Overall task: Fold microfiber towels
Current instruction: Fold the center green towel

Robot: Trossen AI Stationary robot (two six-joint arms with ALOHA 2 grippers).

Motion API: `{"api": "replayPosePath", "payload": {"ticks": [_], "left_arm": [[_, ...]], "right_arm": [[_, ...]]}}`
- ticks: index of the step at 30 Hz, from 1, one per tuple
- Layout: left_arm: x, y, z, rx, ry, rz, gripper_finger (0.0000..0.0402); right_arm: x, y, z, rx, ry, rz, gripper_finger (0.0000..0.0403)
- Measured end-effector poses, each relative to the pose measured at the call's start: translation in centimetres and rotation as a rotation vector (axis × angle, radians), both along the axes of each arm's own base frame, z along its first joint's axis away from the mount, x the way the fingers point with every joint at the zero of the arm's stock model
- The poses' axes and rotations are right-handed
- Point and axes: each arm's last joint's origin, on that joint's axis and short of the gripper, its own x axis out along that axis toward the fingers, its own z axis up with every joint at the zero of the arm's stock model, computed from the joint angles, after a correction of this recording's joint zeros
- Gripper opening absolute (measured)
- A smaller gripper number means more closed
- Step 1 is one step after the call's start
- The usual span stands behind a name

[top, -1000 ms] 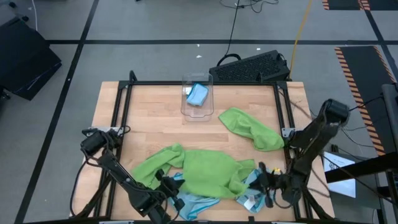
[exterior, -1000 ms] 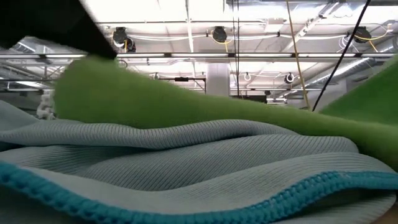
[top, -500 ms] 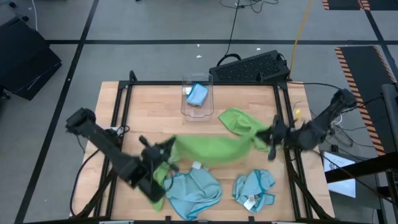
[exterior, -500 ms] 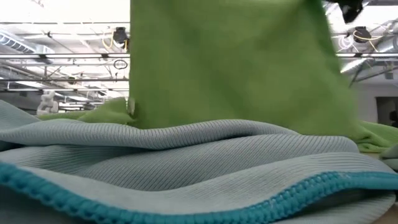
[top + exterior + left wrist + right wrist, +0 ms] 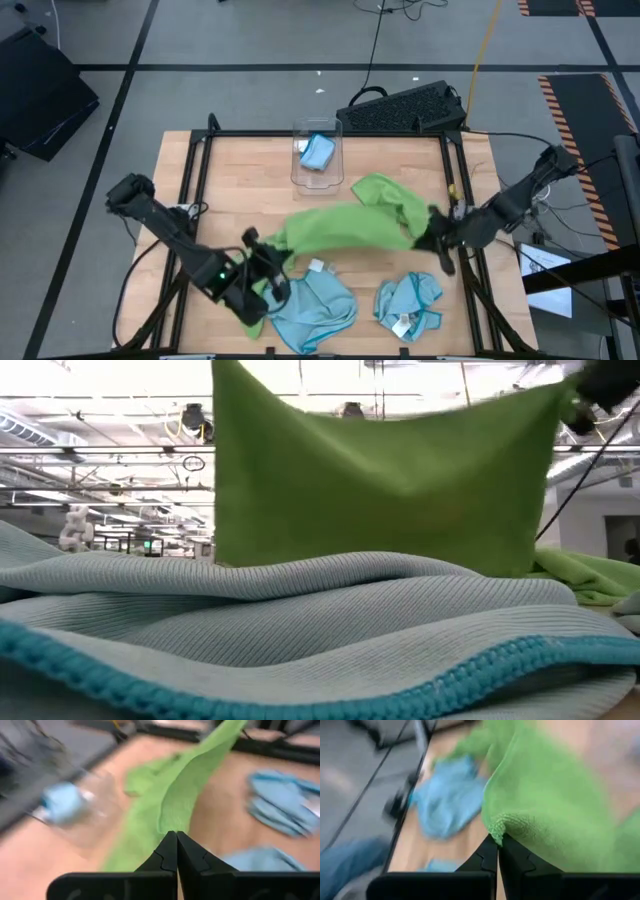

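Observation:
A lime green microfiber towel (image 5: 345,228) hangs spread between my two grippers above the middle of the table; the low view shows it as a hanging sheet (image 5: 380,490). My left gripper (image 5: 262,250) is shut on its left corner. My right gripper (image 5: 430,232) is shut on its right corner. A second green towel (image 5: 385,190) lies bunched behind it. Two light blue towels (image 5: 315,305) (image 5: 410,300) lie crumpled near the front edge. One of these (image 5: 300,630) hides the hanging towel's lower edge in the low view. My left gripper pinches the green towel's left upper corner (image 5: 172,822) between its two shut fingers, slanting downward from the table's left. The cloth runs away from the fingers toward the other gripper and hangs below. My right gripper pinches the opposite upper corner (image 5: 497,827), bunched at the fingertips, slanting downward from the table's right. The top edge sags a little between the two holds.
A clear plastic bin (image 5: 318,155) with a light blue cloth inside stands at the far middle of the table. A black frame (image 5: 200,170) runs along the table's sides. Bare wood (image 5: 245,195) lies left of the towels.
Both grippers have risen and gone from the near edge toward the middle of the table, staying shut. The green towel has been lifted off the pile and drawn out between them, now hanging as a sheet. The two blue towels beneath it lie uncovered.

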Motion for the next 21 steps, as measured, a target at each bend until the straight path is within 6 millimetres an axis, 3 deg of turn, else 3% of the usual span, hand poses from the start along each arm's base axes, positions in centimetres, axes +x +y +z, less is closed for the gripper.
{"api": "replayPosePath", "payload": {"ticks": [6,13,17,21], "left_arm": [[0.6,-4.9,-3.6,-0.202,0.039,-0.132,0.0000],[2.2,-9.7,-8.0,-0.332,-0.030,-0.243,0.0000],[2.8,-11.2,-9.6,-0.371,-0.070,-0.279,0.0000],[2.7,-11.3,-10.1,-0.348,-0.080,-0.248,0.0000]], "right_arm": [[0.6,2.7,-3.7,0.140,0.143,0.147,0.0000],[-0.2,5.5,-6.0,0.238,0.329,0.225,0.0000],[-0.9,6.6,-6.8,0.248,0.399,0.232,0.0000],[-0.9,7.1,-7.1,0.228,0.365,0.191,0.0000]]}}
